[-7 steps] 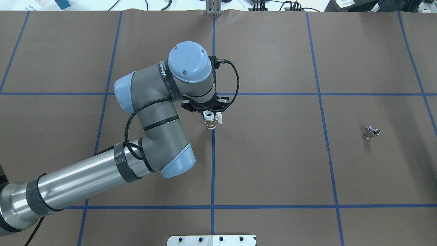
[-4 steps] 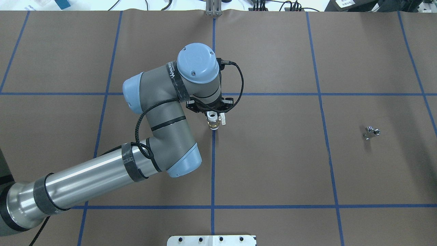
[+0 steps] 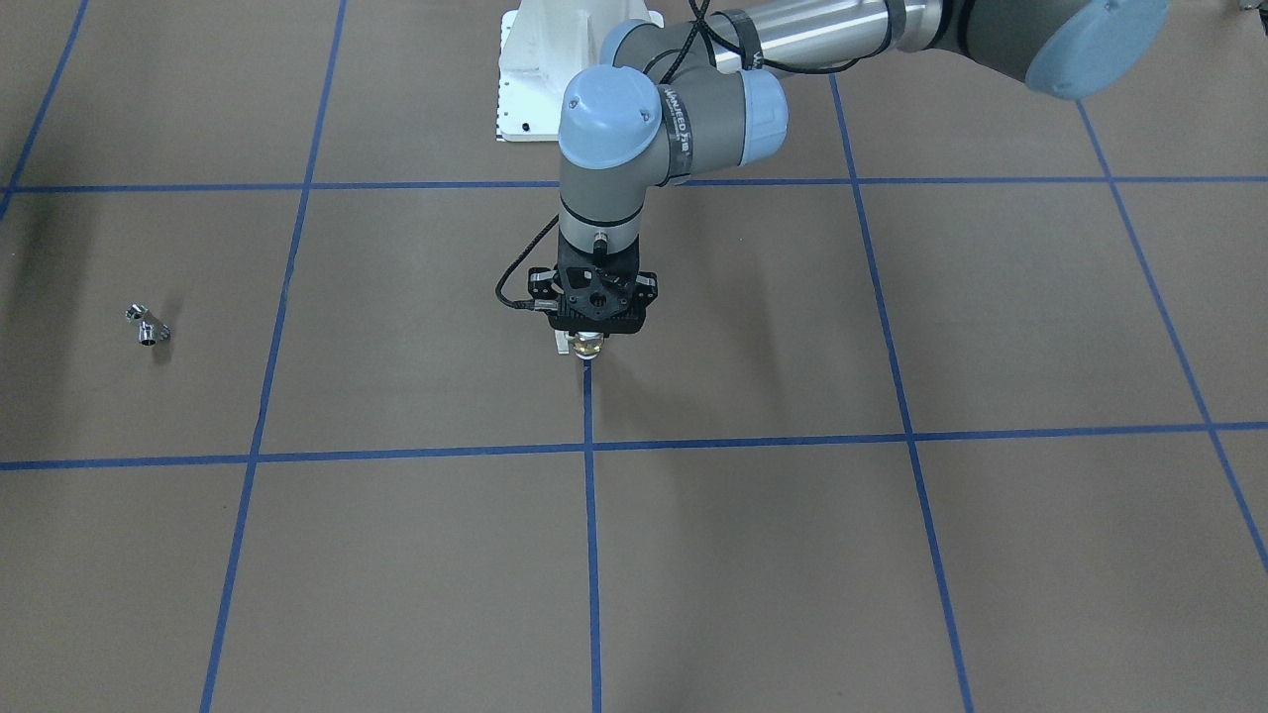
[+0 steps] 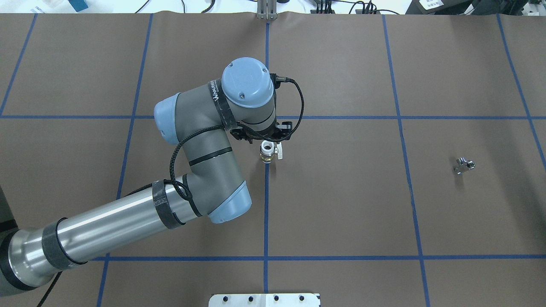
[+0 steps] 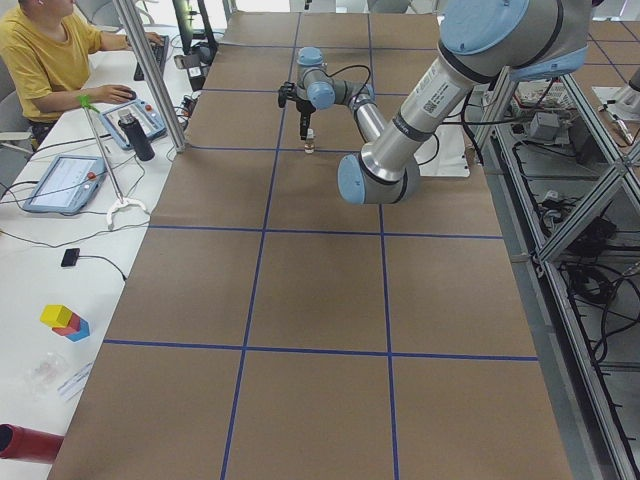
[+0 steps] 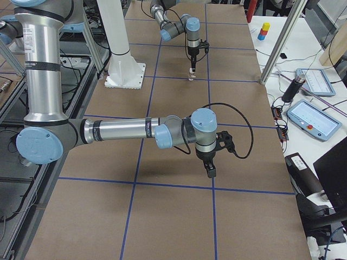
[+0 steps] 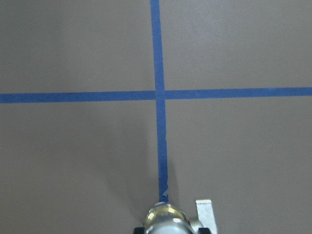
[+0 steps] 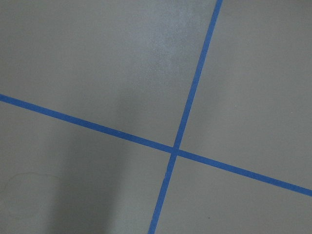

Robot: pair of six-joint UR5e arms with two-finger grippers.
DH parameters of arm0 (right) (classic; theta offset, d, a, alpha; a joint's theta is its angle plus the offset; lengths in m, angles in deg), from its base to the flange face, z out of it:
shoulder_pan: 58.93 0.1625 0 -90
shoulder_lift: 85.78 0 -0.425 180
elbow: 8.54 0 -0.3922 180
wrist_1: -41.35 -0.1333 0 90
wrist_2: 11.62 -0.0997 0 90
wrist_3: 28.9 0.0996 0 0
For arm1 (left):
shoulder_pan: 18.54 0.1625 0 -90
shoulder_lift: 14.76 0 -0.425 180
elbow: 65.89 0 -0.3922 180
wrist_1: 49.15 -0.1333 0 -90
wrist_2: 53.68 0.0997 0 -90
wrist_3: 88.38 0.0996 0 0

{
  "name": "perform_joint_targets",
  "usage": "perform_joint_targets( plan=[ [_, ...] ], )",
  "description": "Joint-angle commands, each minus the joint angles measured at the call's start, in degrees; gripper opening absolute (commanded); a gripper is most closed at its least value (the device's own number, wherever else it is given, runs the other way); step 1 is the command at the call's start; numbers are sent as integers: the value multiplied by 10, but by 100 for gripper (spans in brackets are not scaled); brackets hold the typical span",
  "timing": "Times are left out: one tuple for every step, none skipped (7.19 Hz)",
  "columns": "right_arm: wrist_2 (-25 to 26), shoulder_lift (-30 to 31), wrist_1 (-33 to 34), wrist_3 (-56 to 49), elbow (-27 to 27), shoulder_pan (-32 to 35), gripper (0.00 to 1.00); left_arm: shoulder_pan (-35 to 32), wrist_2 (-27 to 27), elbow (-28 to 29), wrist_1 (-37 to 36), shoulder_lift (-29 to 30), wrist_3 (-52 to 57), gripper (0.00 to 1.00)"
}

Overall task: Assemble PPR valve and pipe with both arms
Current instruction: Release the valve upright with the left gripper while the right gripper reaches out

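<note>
the left black two-finger claw (image 4: pixel 266 143) is letting go of the small white plastic valve with a brass band (image 4: pixel 267 154), which is upright near the middle of the brown table (image 4: pixel 341 204). the tiny shiny metal pipe (image 4: pixel 464 165) lies far off on the robot's right. i cannot tell if the right black claw (image 6: pixel 210 172) is wide or narrow. the valve may slip, as only its top seems pinched.

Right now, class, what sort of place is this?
Probably a robotics lab: a robot arm releasing a valve over a table taped in a blue grid, with a person at control tablets beside it.
</note>
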Motion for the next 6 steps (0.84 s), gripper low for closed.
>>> perform_joint_targets(
  plan=[
    [0, 0, 0, 0, 1, 0, 99, 0, 8, -25, -6, -3, 3, 100],
    [-1, 0, -1, 1, 1, -5, 99, -9, 8, -60, -32, -24, 39, 100],
    [-3, -1, -2, 32, 7, -25, 99, -14, 8, -143, -69, -91, 93, 100],
    [-3, 2, -47, 98, 11, -50, 99, -34, 8, -253, -97, -180, 151, 100],
    [-3, 6, -121, 203, 12, -79, 99, -66, 8, -336, -127, -253, 217, 100],
    [-3, 15, -180, 279, 12, -112, 99, -116, -31, -372, -128, -323, 292, 100]
  ],
)
